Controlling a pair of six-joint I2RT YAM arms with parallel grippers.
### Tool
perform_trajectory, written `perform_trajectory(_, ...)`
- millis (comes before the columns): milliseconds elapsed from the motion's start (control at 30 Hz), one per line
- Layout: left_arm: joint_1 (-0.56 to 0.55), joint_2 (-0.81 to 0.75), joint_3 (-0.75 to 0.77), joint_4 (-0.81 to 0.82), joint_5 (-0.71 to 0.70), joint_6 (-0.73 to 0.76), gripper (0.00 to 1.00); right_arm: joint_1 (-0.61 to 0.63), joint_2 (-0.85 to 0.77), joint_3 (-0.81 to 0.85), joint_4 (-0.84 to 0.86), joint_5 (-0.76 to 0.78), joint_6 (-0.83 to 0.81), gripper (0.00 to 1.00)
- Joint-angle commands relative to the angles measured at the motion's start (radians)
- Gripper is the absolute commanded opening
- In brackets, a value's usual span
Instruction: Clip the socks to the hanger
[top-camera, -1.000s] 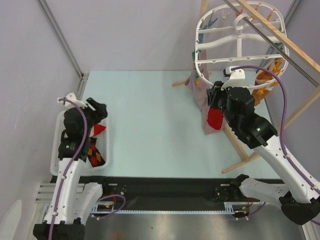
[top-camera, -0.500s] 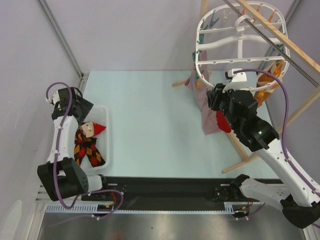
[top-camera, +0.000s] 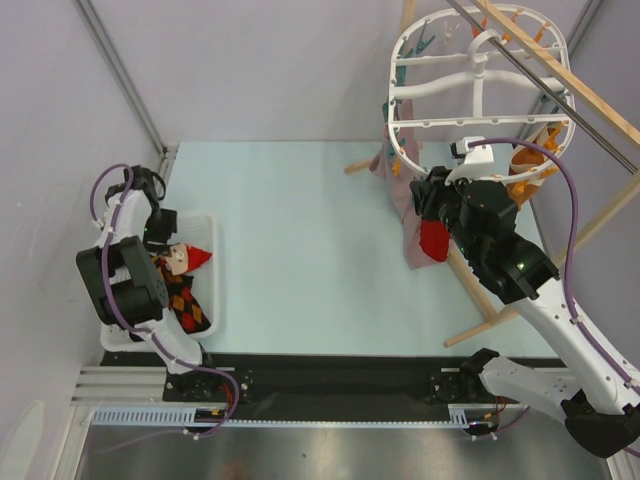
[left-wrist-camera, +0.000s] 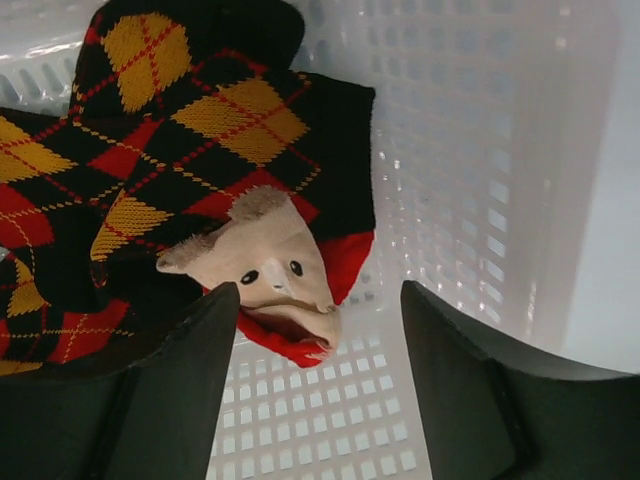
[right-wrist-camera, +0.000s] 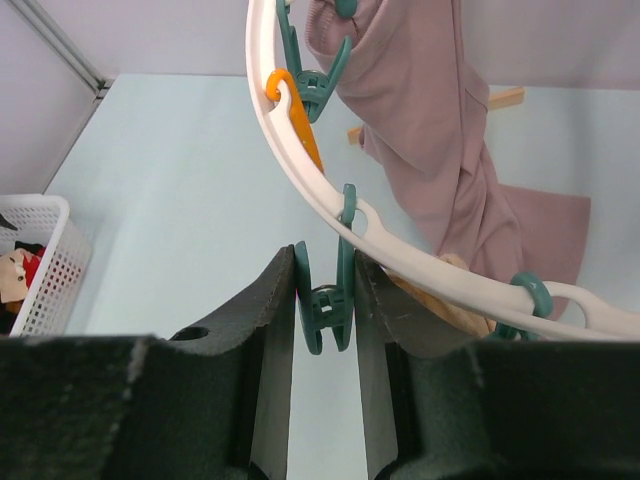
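Observation:
The argyle socks (left-wrist-camera: 200, 130) lie in a white basket (left-wrist-camera: 470, 150), black with red and yellow diamonds, a beige animal face and a red cuff; they also show in the top view (top-camera: 182, 290). My left gripper (left-wrist-camera: 320, 340) is open just above them, with the red cuff between its fingers (left-wrist-camera: 180, 400); in the top view it is over the basket's far end (top-camera: 165, 238). My right gripper (right-wrist-camera: 328, 300) is shut on a teal clip (right-wrist-camera: 330, 310) that hangs from the white hanger ring (right-wrist-camera: 300, 170). In the top view it (top-camera: 432, 198) is at the ring's (top-camera: 400, 150) lower rim.
A mauve-pink cloth (right-wrist-camera: 420, 110) and an orange-brown garment (top-camera: 530, 155) hang on the ring. Something red (top-camera: 432, 240) shows under my right wrist. An orange clip (right-wrist-camera: 290, 105) sits beside the teal one. Wooden rack poles (top-camera: 580, 90) cross behind and right of the ring.
My left arm has folded, and its gripper has moved down over the basket's far end. My right gripper stays at the ring's rim; the red piece under it has swung left.

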Motion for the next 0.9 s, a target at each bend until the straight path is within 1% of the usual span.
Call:
perform_trajectory(0,0.023,0.017,0.030,-0.041,0.012,-0.105,0.71,0.001,-0.003,-0.009,-0.005,-0.052,0.008,0.00)
perform_trajectory(233,0.026,0.099,0.026,-0.039,0.035,-0.168,0.65,0.003,-0.003,-0.006,-0.008,-0.049,0.004,0.00)
perform_trajectory(267,0.028,0.103,0.024,-0.033,0.041,-0.169,0.56,0.003,-0.002,-0.005,-0.008,-0.049,0.005,0.00)
perform_trajectory(300,0.028,0.114,0.019,-0.024,0.047,-0.171,0.52,0.003,0.000,-0.005,-0.008,-0.052,0.005,0.00)
perform_trajectory(333,0.028,0.114,0.009,-0.013,0.058,-0.176,0.46,0.004,0.000,-0.005,-0.009,-0.049,0.002,0.00)
perform_trajectory(400,0.028,0.114,0.006,-0.006,0.052,-0.180,0.38,0.003,0.000,-0.002,-0.009,-0.049,0.004,0.00)
perform_trajectory(433,0.028,0.110,0.006,-0.004,0.046,-0.182,0.32,0.003,0.000,0.000,-0.009,-0.049,0.005,0.00)
perform_trajectory(467,0.028,0.103,0.006,-0.012,0.029,-0.180,0.17,0.003,0.000,0.001,-0.011,-0.052,0.005,0.00)
perform_trajectory(500,0.028,0.094,0.004,-0.013,0.020,-0.179,0.11,0.003,0.003,0.004,-0.012,-0.052,0.005,0.00)
perform_trajectory(533,0.030,0.062,-0.002,-0.012,0.012,-0.166,0.00,0.003,0.006,0.009,-0.014,-0.052,0.007,0.00)
perform_trajectory(600,0.026,0.019,-0.013,-0.003,-0.015,-0.151,0.00,0.003,0.009,0.009,-0.020,-0.059,0.011,0.00)
perform_trajectory(633,0.026,-0.042,-0.025,-0.001,-0.025,-0.127,0.00,0.003,0.009,0.009,-0.020,-0.060,0.013,0.00)
perform_trajectory(700,0.014,-0.111,-0.039,0.010,-0.067,-0.094,0.00,0.003,0.011,0.007,-0.023,-0.065,0.019,0.00)
perform_trajectory(733,-0.012,-0.181,-0.050,0.014,-0.083,-0.058,0.00,0.003,0.011,0.009,-0.020,-0.066,0.020,0.00)
perform_trajectory(800,-0.041,-0.264,-0.068,0.022,-0.121,-0.024,0.00,0.003,0.014,0.009,-0.021,-0.066,0.022,0.00)
perform_trajectory(833,-0.059,-0.303,-0.095,0.051,-0.130,0.013,0.00,0.003,0.012,0.007,-0.020,-0.068,0.023,0.00)
perform_trajectory(867,-0.108,-0.393,-0.114,0.072,-0.143,0.034,0.00,0.003,0.015,0.004,-0.018,-0.071,0.023,0.00)
